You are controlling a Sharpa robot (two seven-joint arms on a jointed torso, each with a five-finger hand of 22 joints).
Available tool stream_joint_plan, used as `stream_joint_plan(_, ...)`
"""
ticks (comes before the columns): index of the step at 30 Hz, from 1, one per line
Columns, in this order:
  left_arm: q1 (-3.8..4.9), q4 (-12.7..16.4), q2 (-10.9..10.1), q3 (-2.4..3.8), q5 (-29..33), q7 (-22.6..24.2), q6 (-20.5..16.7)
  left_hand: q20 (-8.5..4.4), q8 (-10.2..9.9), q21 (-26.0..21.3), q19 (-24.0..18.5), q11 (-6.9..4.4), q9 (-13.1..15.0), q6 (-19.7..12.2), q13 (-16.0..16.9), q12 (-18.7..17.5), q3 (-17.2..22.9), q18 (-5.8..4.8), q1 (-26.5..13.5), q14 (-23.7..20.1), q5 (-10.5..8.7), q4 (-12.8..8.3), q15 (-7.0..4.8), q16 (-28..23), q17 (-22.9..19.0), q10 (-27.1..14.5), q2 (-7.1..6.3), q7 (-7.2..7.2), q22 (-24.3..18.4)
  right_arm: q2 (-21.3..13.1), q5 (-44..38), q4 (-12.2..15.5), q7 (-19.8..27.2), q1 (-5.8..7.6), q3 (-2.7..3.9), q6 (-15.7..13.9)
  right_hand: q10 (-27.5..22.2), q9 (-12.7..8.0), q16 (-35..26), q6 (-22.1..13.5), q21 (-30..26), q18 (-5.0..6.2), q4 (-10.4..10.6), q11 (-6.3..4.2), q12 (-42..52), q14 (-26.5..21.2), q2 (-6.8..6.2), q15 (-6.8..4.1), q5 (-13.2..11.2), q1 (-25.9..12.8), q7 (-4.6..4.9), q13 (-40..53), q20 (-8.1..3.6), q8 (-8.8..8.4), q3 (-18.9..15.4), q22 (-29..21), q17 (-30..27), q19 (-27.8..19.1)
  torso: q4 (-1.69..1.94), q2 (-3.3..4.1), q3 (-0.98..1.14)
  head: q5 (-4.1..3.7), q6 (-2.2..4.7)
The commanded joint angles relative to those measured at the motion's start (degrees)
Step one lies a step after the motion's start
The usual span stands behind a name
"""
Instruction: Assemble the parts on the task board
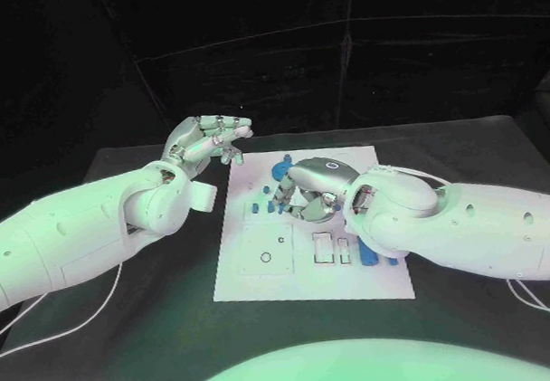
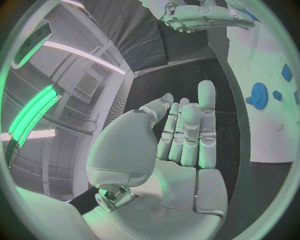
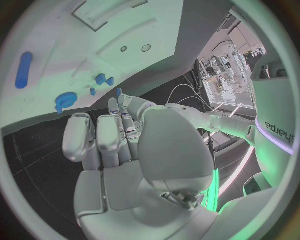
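Black table [image 1: 127, 286]; white task board [image 1: 264, 278] flat at centre.

The task board [image 1: 268, 277] looks like a smooth, matt white plate, its surface marked with recesses, holes and raised areas. The small blue parts [image 2: 259, 93] on it appear to be moulded plastic with a dull sheen; one is toothed like a gear. The worktop [image 1: 146, 339] is matt black. The left hand [image 1: 205, 141] and right hand [image 1: 309, 190] look like satin silver metal with smooth pale finger pads [image 2: 206, 95]. Both arms wear glossy white plastic shells [image 1: 57, 239].
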Motion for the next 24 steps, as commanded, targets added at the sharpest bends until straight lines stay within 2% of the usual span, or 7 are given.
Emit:
stream_joint_plan(1,0.1,0.3,0.2,0.06,0.2,0.1,0.0,0.03,0.3,-0.2,-0.2,0.08,-0.1,-0.5,0.1,0.4,-0.4,0.72,0.5,-0.3,0.21,-0.1,-0.11,-0.4,0.0,-0.4,0.03,-0.03,-0.1,0.9,-1.4,-0.9,1.5,-0.79,-0.39,1.4,0.2,0.1,0.2,0.5,0.3,-0.77,0.2,0.19,-0.2,1.4,-0.01,-0.18,-0.4,-0.4,0.02,0.0,0.05,-0.28,0.2,0.0,0.0,0.4,0.04,0.04,0.09,0.65,-0.34)
stream_joint_plan(5,0.1,0.5,0.2,0.06,0.2,0.1,0.0,0.03,0.3,-0.2,-0.2,0.08,-0.1,-0.5,0.1,0.4,-0.4,0.72,0.5,-0.3,0.21,-0.1,-0.11,-0.4,0.0,-0.4,0.03,-0.03,-0.1,2.0,-2.0,-2.1,1.8,-1.91,-0.73,2.0,0.2,0.1,0.3,0.4,0.3,-0.78,0.2,0.21,-0.3,1.4,0.02,-0.17,-0.5,-0.6,0.03,0.0,0.06,-0.32,0.2,0.1,0.0,0.4,0.04,0.02,0.1,1.29,-0.65)
stream_joint_plan(8,0.1,0.5,0.3,0.06,0.2,0.1,0.0,0.03,0.3,-0.2,-0.2,0.08,-0.1,-0.5,0.1,0.4,-0.4,0.72,0.5,-0.3,0.21,-0.1,-0.11,-0.4,0.0,-0.4,0.03,-0.03,-0.1,2.6,-2.5,-2.8,1.8,-2.3,-0.83,2.3,0.1,0.1,0.3,0.4,0.3,-0.78,0.3,0.22,-0.4,1.4,0.02,-0.16,-0.5,-0.7,0.05,0.0,0.08,-0.35,0.2,0.1,0.0,0.4,0.02,-0.02,0.09,1.61,-0.86)
stream_joint_plan(11,0.1,0.5,0.4,0.07,0.2,-0.1,0.0,0.04,0.3,-0.3,-0.2,0.09,-0.1,-0.6,0.1,0.4,-0.4,0.72,0.6,-0.3,0.21,-0.1,-0.1,-0.4,-0.1,-0.5,0.03,-0.02,-0.1,3.0,-3.0,-3.4,1.6,-2.56,-0.88,2.9,0.1,0.0,0.4,0.3,0.3,-0.79,0.3,0.24,-0.4,1.4,0.0,-0.14,-0.6,-0.8,0.08,0.0,0.09,-0.41,0.1,0.1,0.0,0.4,0.03,0.07,0.12,2.28,-1.32)
stream_joint_plan(24,0.1,0.5,0.4,0.07,0.2,-0.1,0.0,0.04,0.3,-0.3,-0.2,0.09,-0.1,-0.6,0.1,0.4,-0.4,0.72,0.6,-0.3,0.21,-0.1,-0.1,-0.4,-0.1,-0.5,0.03,-0.02,-0.1,3.0,-3.1,-3.5,1.6,-2.57,-0.89,3.0,0.1,0.0,0.4,0.3,0.3,-0.79,0.3,0.24,-0.4,1.4,0.0,-0.14,-0.6,-0.8,0.08,0.0,0.09,-0.41,0.1,0.1,0.0,0.4,0.03,0.07,0.12,2.28,-1.32)
